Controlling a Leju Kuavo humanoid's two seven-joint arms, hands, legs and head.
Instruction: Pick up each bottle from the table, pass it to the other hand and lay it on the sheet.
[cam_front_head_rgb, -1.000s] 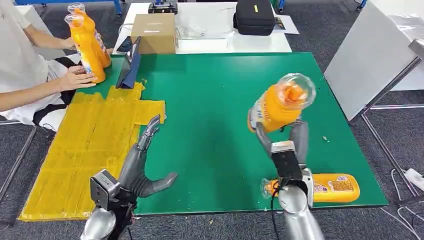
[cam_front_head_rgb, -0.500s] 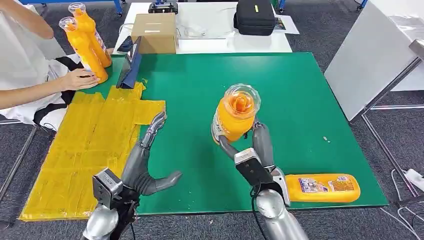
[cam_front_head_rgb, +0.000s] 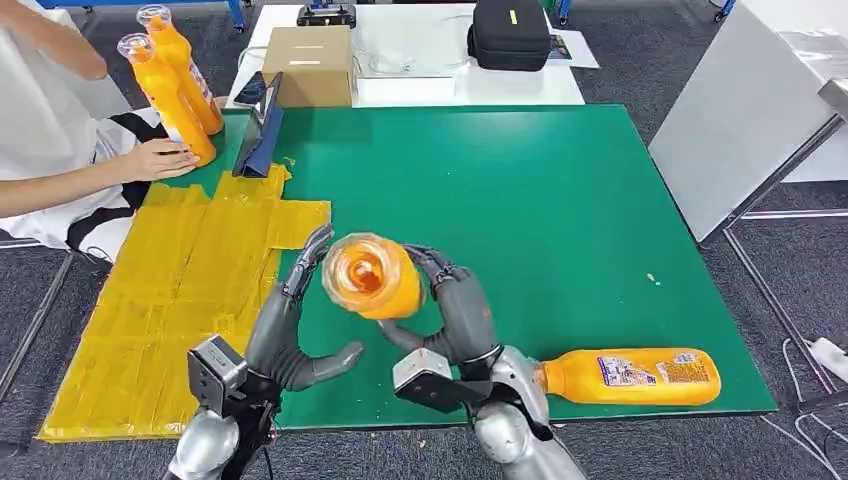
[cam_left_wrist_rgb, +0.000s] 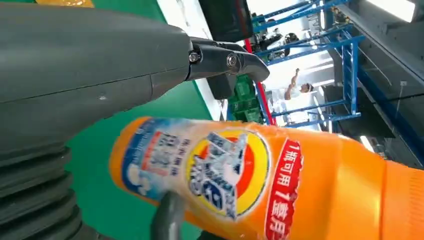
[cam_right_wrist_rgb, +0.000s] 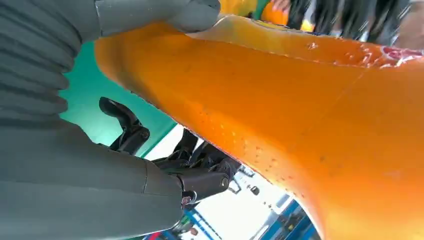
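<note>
My right hand grips an orange bottle with a clear cap, held above the green table with the cap turned toward the camera. My left hand stands open right beside it, fingers spread upward and thumb out under the bottle. The left wrist view has the bottle's label close in front of my left hand. The bottle's orange body lies against my right hand in the right wrist view. Another orange bottle lies on its side near the table's front right edge. The yellow sheet covers the table's left part.
A person sits at the far left, one hand resting by two upright orange bottles. A cardboard box and a black bag stand on the white table behind. A dark folder leans at the green table's back left. A white panel stands at right.
My right hand has carried the bottle leftward and lower, from right of centre to beside my left hand, tipping its cap toward the camera. The left hand has stayed open and nearly still.
</note>
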